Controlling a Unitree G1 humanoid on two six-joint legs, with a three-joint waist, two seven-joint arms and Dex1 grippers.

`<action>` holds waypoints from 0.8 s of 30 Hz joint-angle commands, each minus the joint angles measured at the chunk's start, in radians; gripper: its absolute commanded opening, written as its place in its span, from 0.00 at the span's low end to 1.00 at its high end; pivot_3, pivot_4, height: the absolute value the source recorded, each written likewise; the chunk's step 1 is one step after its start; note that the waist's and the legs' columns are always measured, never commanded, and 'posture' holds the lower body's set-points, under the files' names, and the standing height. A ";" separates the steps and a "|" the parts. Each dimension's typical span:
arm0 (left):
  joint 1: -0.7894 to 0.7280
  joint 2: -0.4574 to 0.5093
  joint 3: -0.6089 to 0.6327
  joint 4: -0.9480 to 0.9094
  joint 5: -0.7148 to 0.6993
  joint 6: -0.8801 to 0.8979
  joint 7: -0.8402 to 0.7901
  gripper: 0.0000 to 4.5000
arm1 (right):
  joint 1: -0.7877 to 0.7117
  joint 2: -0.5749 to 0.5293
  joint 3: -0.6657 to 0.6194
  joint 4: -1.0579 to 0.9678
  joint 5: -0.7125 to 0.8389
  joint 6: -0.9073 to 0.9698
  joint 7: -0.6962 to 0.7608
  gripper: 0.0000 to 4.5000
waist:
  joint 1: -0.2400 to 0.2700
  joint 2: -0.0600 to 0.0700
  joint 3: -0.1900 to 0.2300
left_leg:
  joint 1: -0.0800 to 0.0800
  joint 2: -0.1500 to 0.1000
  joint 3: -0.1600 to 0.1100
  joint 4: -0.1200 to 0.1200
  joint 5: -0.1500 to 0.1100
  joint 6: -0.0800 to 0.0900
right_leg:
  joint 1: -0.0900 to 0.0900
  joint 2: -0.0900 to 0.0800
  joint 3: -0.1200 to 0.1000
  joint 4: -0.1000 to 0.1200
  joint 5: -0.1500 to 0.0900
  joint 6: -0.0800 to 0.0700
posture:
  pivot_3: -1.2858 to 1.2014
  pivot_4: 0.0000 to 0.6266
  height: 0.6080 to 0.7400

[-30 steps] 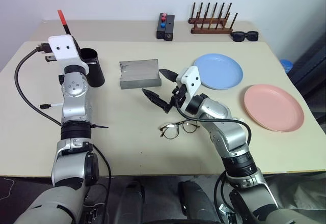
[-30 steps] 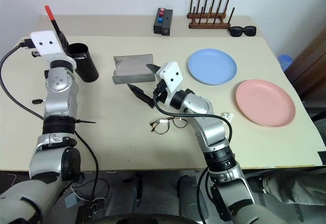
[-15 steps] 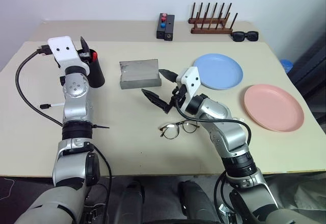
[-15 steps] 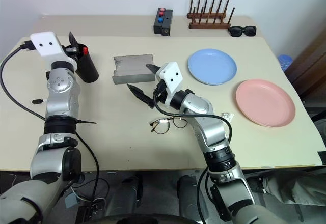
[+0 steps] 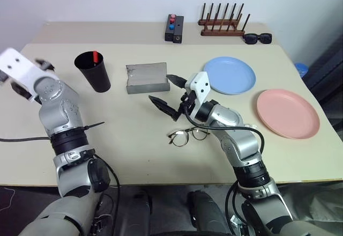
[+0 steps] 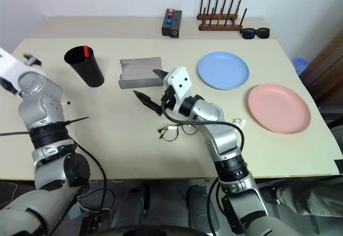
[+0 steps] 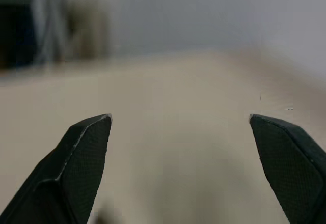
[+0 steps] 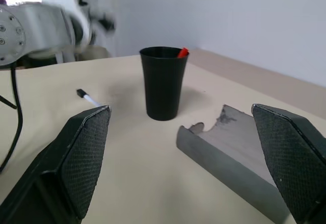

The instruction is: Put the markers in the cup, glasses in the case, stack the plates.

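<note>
We read no writing; red-ended marker [image 5: 95, 57] stands in the tall black plastic cup [image 5: 94, 72] near the table's [image 5: 128, 139] far-left corner; both grippers, left [image 7: 178, 168] and right [image 5: 167, 91], gape empty.

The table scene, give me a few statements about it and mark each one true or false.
1. A red-ended marker stands inside the black cup. True.
2. The glasses lie inside the grey case. False: they lie on the table, in front of the case and apart from it.
3. The blue plate is stacked on the pink plate. False: they lie side by side, apart.
4. The right claw is open and empty. True.
5. The left claw holds a marker. False: it is open and empty.
</note>
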 commanded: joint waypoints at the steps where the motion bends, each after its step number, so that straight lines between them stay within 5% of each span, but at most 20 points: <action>1: -0.004 -0.036 0.039 -0.104 -0.038 0.155 0.061 0.99 | -0.006 -0.003 -0.006 -0.030 0.018 -0.007 0.011 1.00 | 0.000 -0.001 0.000 | 0.000 0.000 0.000 0.000 0.000 0.000 | 0.000 0.000 0.000 0.000 0.000 0.000 | 0.52 0.24 1.00; 6: -0.014 -0.080 0.081 -0.089 -0.059 0.325 0.105 0.99 | -0.008 -0.004 -0.004 -0.019 0.014 -0.010 0.021 1.00 | -0.006 -0.001 0.000 | 0.000 0.000 -0.001 0.000 0.000 0.000 | 0.000 0.000 0.000 0.000 0.000 0.000 | 0.52 0.24 1.00; 22: -0.091 -0.060 0.182 0.038 -0.064 0.312 0.184 0.99 | 0.027 -0.017 0.006 -0.050 0.007 -0.001 0.018 1.00 | -0.009 -0.001 0.000 | 0.000 0.000 -0.001 -0.001 0.000 -0.001 | -0.001 0.000 0.000 -0.001 0.000 0.000 | 0.52 0.24 1.00; 24: -0.090 -0.058 0.190 0.038 -0.062 0.296 0.200 0.81 | 0.027 -0.020 0.007 -0.052 0.009 0.001 0.020 1.00 | -0.010 -0.001 0.000 | 0.000 0.000 -0.001 -0.002 0.000 -0.001 | -0.001 0.000 0.000 -0.001 0.000 0.000 | 0.52 0.24 1.00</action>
